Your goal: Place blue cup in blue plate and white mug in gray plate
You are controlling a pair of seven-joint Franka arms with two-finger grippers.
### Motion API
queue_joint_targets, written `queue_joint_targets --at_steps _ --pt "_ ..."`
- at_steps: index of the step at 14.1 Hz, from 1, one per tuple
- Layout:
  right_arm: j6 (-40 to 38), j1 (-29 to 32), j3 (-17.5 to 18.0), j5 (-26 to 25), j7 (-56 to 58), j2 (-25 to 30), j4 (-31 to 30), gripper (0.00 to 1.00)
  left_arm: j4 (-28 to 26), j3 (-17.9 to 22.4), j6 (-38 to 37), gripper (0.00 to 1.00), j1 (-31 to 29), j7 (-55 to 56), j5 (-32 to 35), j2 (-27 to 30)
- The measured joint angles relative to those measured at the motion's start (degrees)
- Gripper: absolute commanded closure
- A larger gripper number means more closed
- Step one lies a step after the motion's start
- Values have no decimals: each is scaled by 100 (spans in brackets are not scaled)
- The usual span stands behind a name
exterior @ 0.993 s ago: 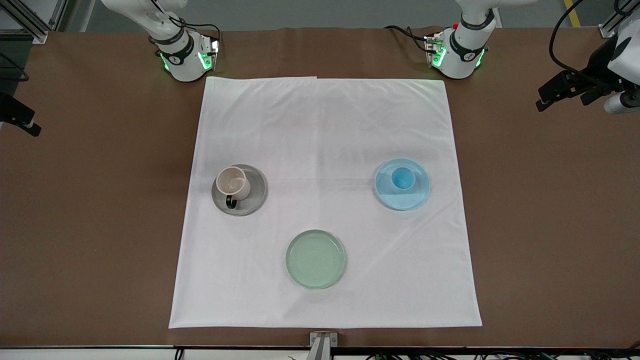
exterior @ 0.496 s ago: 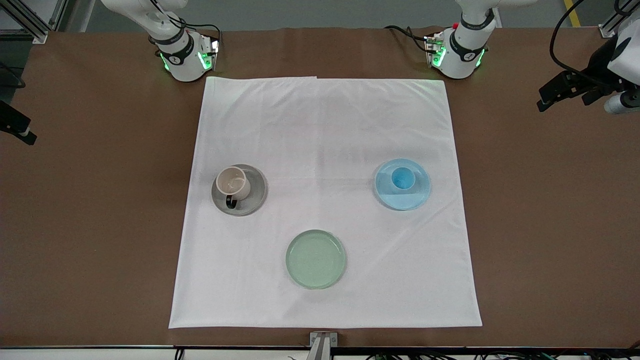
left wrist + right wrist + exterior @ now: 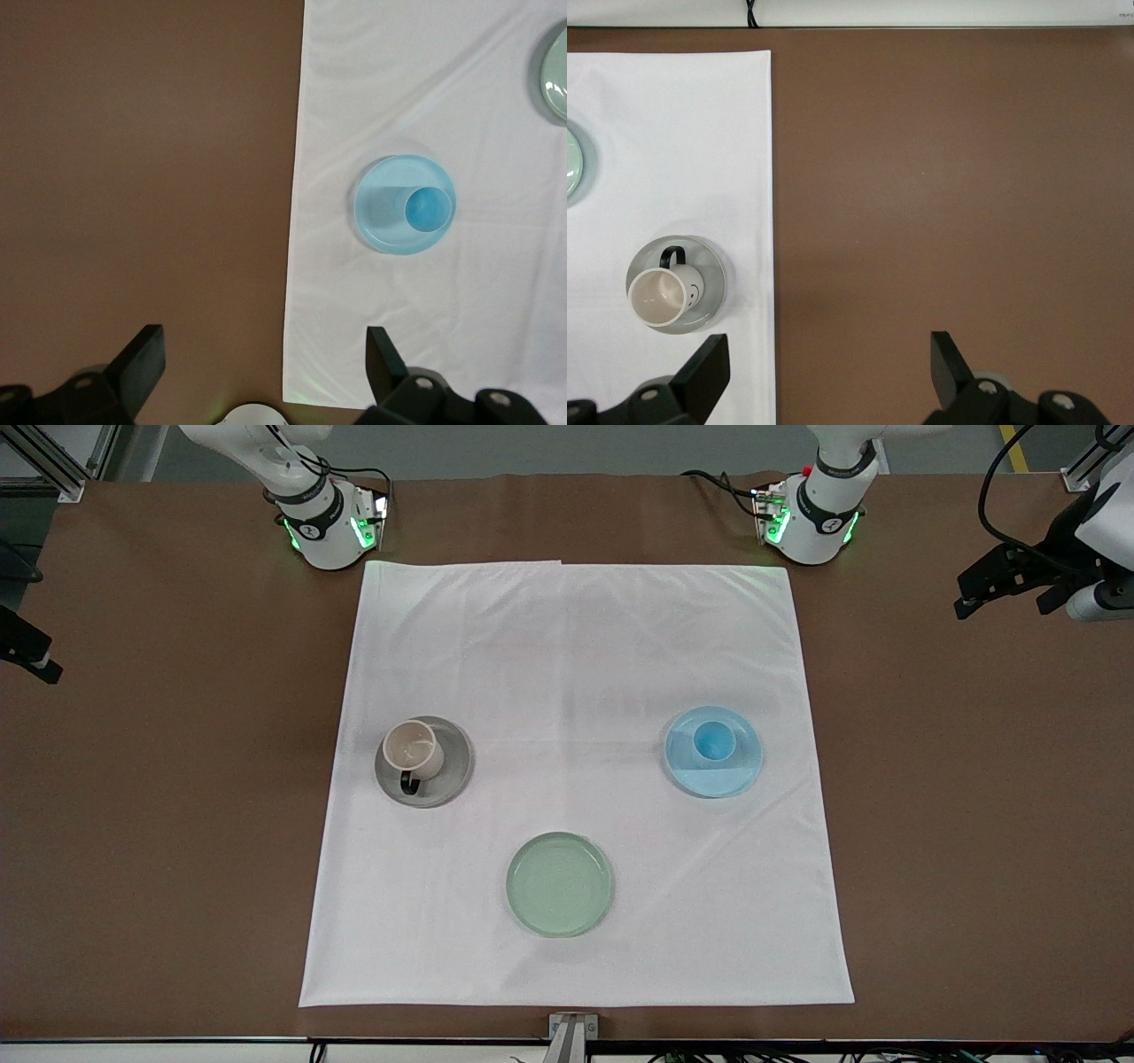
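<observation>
on the gray plate [image 3: 709,292], white mug [image 3: 658,297]'s handle [image 3: 671,258] shows.

White cloth [image 3: 576,779] spread on table [image 3: 177,824]. On cloth: gray plate [image 3: 447,779] toward the right arm's end, white mug [image 3: 413,749] upright on it; blue plate [image 3: 722,779] toward the left arm's end, blue cup [image 3: 712,742] upright on it; third plate [image 3: 560,884] between them, nearer the front camera.
</observation>
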State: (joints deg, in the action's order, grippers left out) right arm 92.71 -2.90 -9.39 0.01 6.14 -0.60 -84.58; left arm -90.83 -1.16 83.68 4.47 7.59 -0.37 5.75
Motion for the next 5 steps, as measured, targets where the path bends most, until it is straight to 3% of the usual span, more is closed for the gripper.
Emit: queue_joint_targets --at_steps 5 --pt "0 0 0 0 0 0 0 0 7 0 0 0 0 -56 0 0"
